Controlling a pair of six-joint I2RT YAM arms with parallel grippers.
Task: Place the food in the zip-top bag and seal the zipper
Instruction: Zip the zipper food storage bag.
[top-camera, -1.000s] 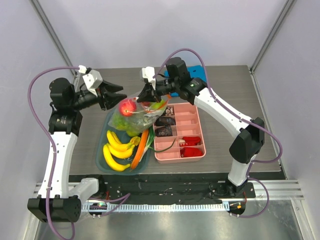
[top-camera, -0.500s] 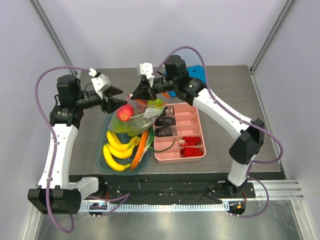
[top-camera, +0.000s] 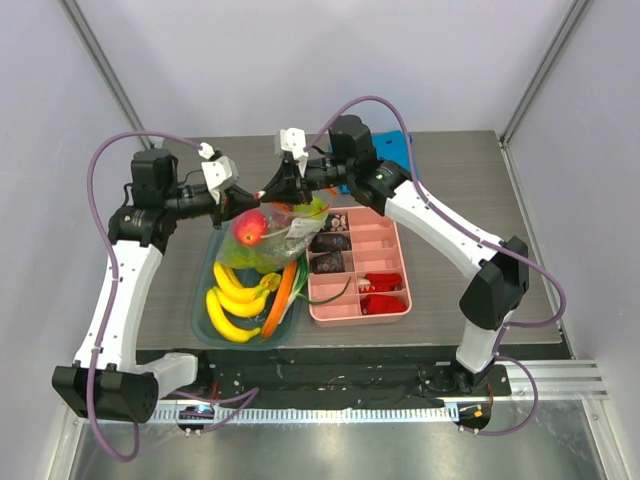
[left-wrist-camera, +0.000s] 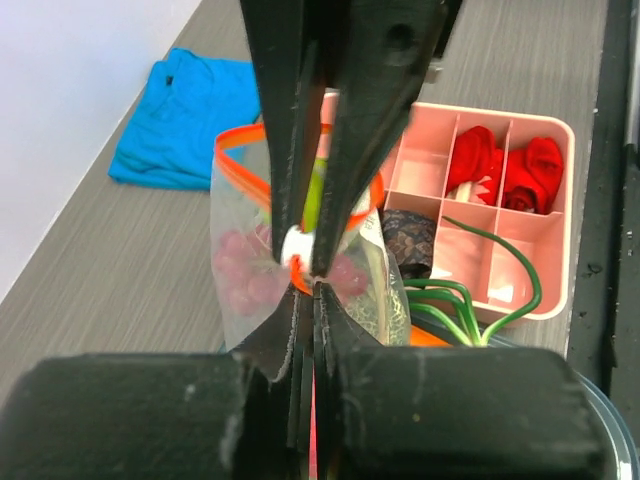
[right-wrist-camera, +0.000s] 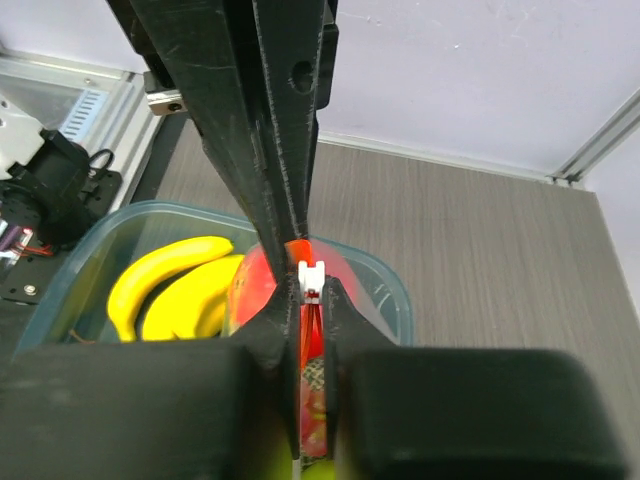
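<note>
Clamping the zipper (left-wrist-camera: 245, 178) are left fingers (left-wrist-camera: 285, 120) and right fingers (right-wrist-camera: 250, 120).

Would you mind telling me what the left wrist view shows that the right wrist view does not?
Only the left wrist view shows the blue cloth on the table and the pink tray holding red pieces. Only the right wrist view shows the yellow bananas in the teal bin and a red fruit behind the fingers. Both show the zipper, with the left gripper and right gripper shut on it, tips nearly meeting.
</note>
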